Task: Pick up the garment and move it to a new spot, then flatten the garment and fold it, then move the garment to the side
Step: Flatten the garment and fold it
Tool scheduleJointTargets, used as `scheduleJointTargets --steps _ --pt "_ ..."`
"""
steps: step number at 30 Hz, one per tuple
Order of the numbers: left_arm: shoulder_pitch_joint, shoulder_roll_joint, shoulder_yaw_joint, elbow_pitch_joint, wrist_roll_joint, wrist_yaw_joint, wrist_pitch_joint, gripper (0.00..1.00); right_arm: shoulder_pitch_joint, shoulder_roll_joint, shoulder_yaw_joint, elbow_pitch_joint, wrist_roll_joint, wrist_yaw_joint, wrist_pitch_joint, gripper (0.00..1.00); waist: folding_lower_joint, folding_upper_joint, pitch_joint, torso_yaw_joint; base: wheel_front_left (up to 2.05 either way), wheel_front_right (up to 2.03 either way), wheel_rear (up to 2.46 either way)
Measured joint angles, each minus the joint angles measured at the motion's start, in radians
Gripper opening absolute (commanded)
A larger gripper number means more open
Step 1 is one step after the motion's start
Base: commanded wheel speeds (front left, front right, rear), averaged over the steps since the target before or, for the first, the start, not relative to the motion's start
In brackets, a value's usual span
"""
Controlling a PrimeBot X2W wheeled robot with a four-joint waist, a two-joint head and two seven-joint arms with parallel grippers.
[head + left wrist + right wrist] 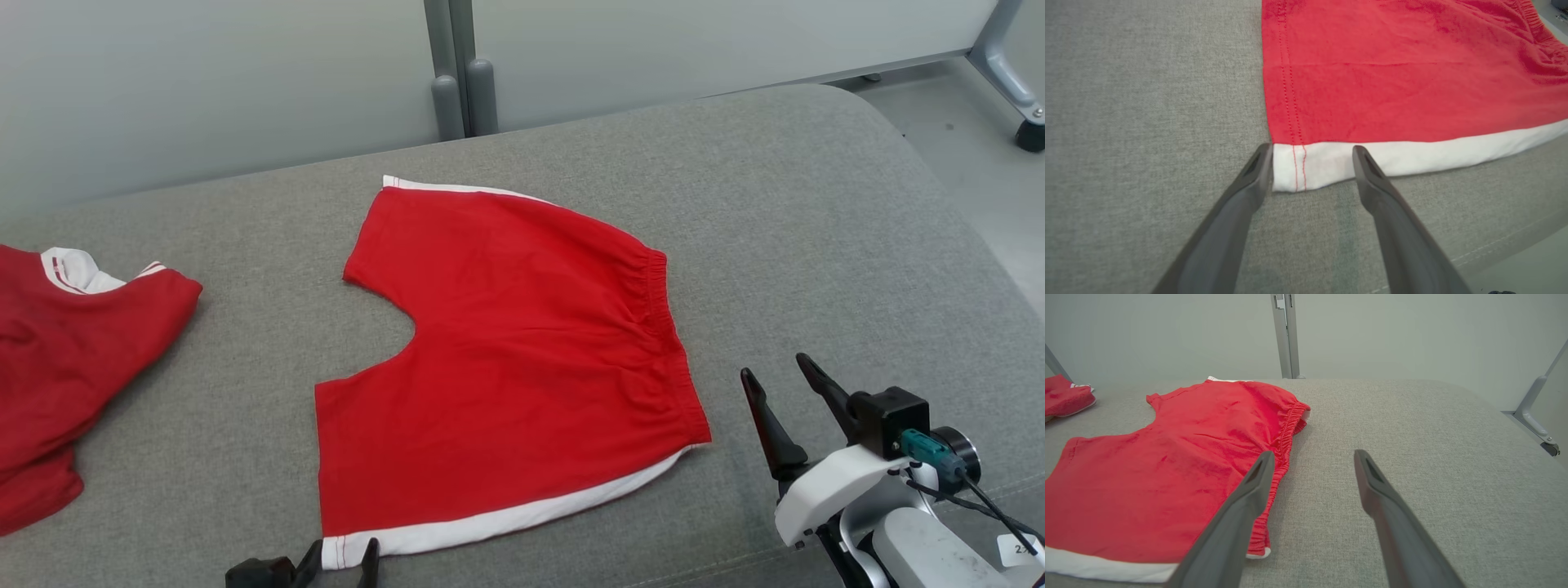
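The wide-open left claw [1311, 155] straddles a white-hemmed corner of the red cotton shorts [1392, 81]; closing might catch only one layer.

**Red, white and grey**

The shorts [506, 343] are bright red with white side bands and red stitching. The cushion [816, 229] is mottled grey. A second garment [73, 359] is darker red, trimmed white. The right gripper [775, 366] has black fingers.
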Motion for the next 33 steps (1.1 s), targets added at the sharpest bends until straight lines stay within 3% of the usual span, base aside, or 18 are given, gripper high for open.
scheduleJointTargets --steps 8,9,10,12,15,21,33 --pt "-0.028 -0.006 -0.003 0.051 0.0 -0.006 -0.011 1.0 -0.005 0.0 -0.008 0.0 0.0 0.007 0.0 1.0 0.0 0.0 0.024 -0.01 0.0 0.0 0.0" --pt "-0.029 -0.007 -0.003 0.052 0.0 -0.007 -0.015 0.94 -0.006 0.0 -0.009 0.0 0.0 0.007 0.0 1.0 0.0 -0.0001 0.025 -0.009 0.0 0.0 0.0" --pt "-0.03 -0.007 -0.003 0.054 0.0 -0.01 -0.017 0.79 -0.006 0.001 -0.01 0.0 0.0 0.007 0.0 1.0 0.0 0.0 0.027 -0.009 0.0 0.0 0.0" --pt "-0.034 -0.007 -0.003 0.057 0.0 -0.011 -0.02 0.41 -0.007 0.002 -0.012 0.0 0.0 0.007 0.0 1.0 0.0 0.0 0.029 -0.008 0.0 0.0 0.0" --pt "-0.039 -0.007 -0.005 0.059 0.0 -0.018 -0.023 0.0 -0.007 0.006 -0.012 0.001 -0.001 0.007 0.0 1.0 0.0 0.0 0.032 -0.006 0.0 0.0 0.0" --pt "-0.039 -0.007 -0.024 0.059 0.005 -0.028 -0.033 0.0 -0.007 0.0 0.0 0.014 -0.008 0.02 0.0 1.0 0.0 0.0 0.043 0.0 0.0 0.0 0.0" --pt "-0.071 -0.007 0.007 0.019 0.009 -0.035 -0.058 0.0 0.008 -0.045 0.112 0.087 -0.044 0.132 0.024 1.0 0.0 0.0 0.06 0.038 0.0 0.0 0.0"
